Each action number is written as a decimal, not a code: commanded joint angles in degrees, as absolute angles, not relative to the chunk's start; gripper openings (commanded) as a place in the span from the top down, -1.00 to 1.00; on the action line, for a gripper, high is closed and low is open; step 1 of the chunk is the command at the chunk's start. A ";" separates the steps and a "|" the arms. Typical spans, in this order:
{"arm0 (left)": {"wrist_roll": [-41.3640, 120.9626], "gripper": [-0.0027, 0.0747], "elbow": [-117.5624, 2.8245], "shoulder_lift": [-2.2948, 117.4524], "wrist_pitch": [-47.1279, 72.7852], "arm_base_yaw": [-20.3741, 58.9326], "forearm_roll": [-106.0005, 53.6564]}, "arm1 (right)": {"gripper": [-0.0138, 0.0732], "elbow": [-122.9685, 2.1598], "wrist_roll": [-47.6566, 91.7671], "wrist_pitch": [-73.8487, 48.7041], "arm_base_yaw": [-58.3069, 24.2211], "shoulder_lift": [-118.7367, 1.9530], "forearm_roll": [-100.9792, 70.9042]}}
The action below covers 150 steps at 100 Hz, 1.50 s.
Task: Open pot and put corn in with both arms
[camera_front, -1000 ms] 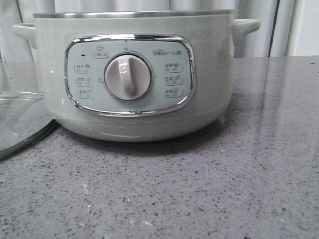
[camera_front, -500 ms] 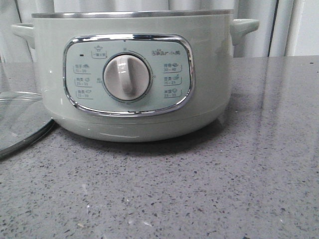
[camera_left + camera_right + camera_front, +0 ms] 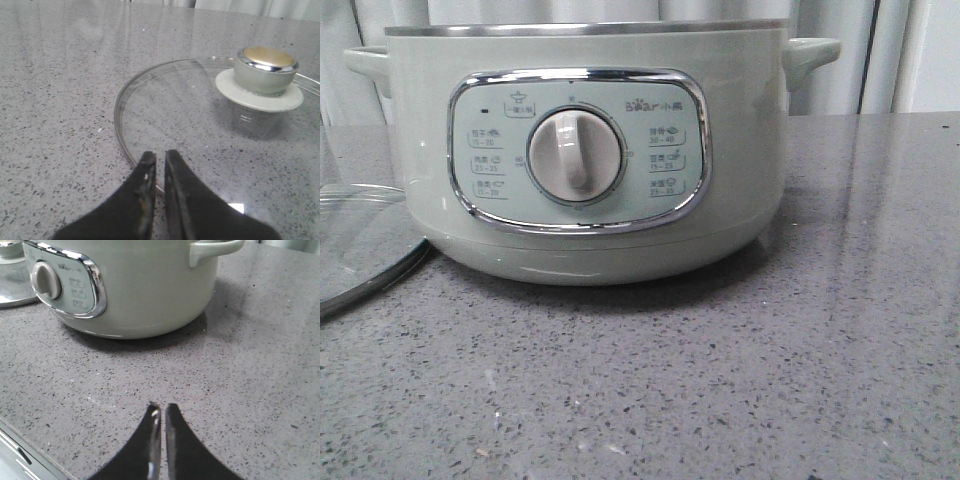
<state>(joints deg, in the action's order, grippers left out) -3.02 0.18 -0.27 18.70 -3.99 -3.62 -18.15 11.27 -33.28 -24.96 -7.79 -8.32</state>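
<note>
Left wrist view gives you the left pincer [image 3: 160,162]: its two dark fingers are drawn almost together with only a thin slit between them, and nothing sits in that slit. The tips hang over the near rim of one glass lid [image 3: 165,105], which lies flat on the grey speckled tabletop [image 3: 55,100]. From the tips, the lid's single knob [image 3: 265,70], gold-capped with a chrome band on a white base, sits toward two o'clock in that picture.

Right wrist view shows you the right pincer [image 3: 161,412] in the same condition: two fingers nearly touching, holding nothing, over bare tabletop. Beyond it, toward eleven o'clock in that picture, stands the one pot [image 3: 145,285], well apart from the tips, with one of its side handles [image 3: 215,250] in sight and the panel turned toward the lid's side.

Front view lets you count the rest. You have one pot [image 3: 740,120] standing upright on the tabletop, its steel rim uncovered, with two side handles, one at each upper edge. On its face is one chrome-framed panel [image 3: 580,150] carrying one white dial [image 3: 576,155]. The lid [image 3: 360,245] lies at about eight o'clock from the dial, its rim just beside the pot's base; you cannot tell whether they touch. The corn shows in none of the three views, and the pot's interior is hidden from every camera.
</note>
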 commanded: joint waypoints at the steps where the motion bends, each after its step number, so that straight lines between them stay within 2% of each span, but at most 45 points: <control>1: -3.78 0.98 1.37 -1.96 16.40 -4.06 -4.26 | 0.79 -19.64 11.83 -28.87 -24.84 -8.33 -8.11; 18: -3.78 0.98 1.37 -1.96 16.40 -4.06 -4.26 | 0.79 -18.94 11.83 -28.77 -24.06 -8.14 -8.11; 28: -3.78 0.98 1.37 -1.96 16.40 -4.06 -4.26 | 0.79 -17.11 11.83 -26.64 -20.50 -8.10 -7.99; 60: -3.78 0.98 1.37 -1.96 16.40 -4.06 -4.26 | 0.79 -3.10 10.30 6.06 -2.57 -6.32 -7.87; 69: -3.78 0.98 1.37 -1.96 16.40 -4.06 -4.26 | 0.79 1.82 2.92 13.34 0.07 -4.09 -2.89; 82: -3.78 0.98 1.37 -1.96 16.40 -4.06 -4.26 | 0.79 1.65 -9.46 4.44 2.00 1.76 11.98; 98: -3.78 0.98 1.37 -1.96 16.40 -4.06 -4.26 | 0.79 1.65 -8.16 -1.24 2.53 1.88 10.50; 109: -3.78 0.98 1.37 -1.96 16.40 -4.06 -4.26 | 0.79 1.65 0.00 -6.84 2.62 1.88 3.91; 129: -3.78 0.98 1.37 -1.96 16.40 -4.06 -4.26 | 0.79 1.65 0.00 -17.72 2.62 1.88 4.01; 150: -3.78 0.98 1.37 -1.96 16.40 -4.06 -4.26 | 0.79 1.65 0.00 -17.41 2.62 1.88 4.01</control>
<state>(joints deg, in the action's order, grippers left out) -3.06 0.18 -0.27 18.70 -3.99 -3.72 0.59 -0.54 -18.39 2.22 0.60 4.12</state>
